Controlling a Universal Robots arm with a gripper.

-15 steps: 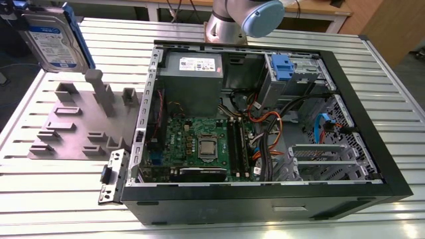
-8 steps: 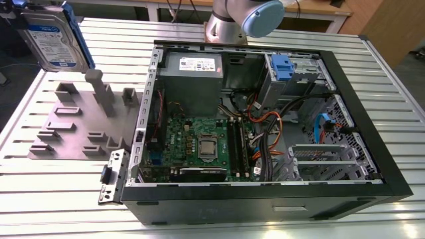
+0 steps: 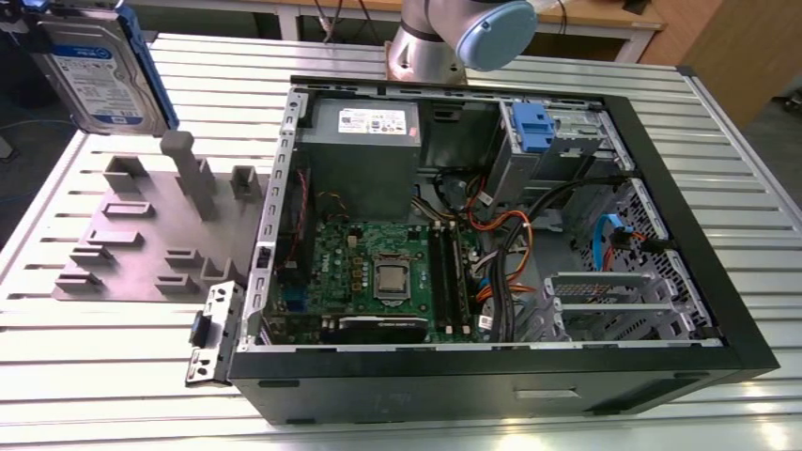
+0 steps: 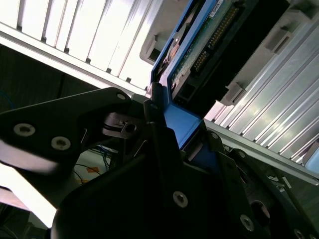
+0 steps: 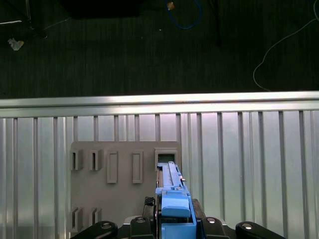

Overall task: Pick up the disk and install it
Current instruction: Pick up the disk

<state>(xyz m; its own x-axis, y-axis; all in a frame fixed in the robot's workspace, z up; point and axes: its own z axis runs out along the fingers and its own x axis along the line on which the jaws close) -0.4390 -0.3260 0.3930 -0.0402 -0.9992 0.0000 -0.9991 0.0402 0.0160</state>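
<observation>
The disk, silver with a white-and-blue label and a blue carrier frame, hangs upright in the air at the exterior view's far left, above the grey slotted fixture. In the first wrist view my gripper is shut on the blue frame, and the disk's edge points down toward a slot in the fixture. The second wrist view shows the dark fingers clamped on the blue frame, with the disk's green circuit board beyond them.
The open computer case lies on the slatted metal table, on the exterior view's right of the fixture. Inside it are a grey power-supply box, the motherboard, loose cables and a drive cage with a blue latch. The arm's base stands behind the case.
</observation>
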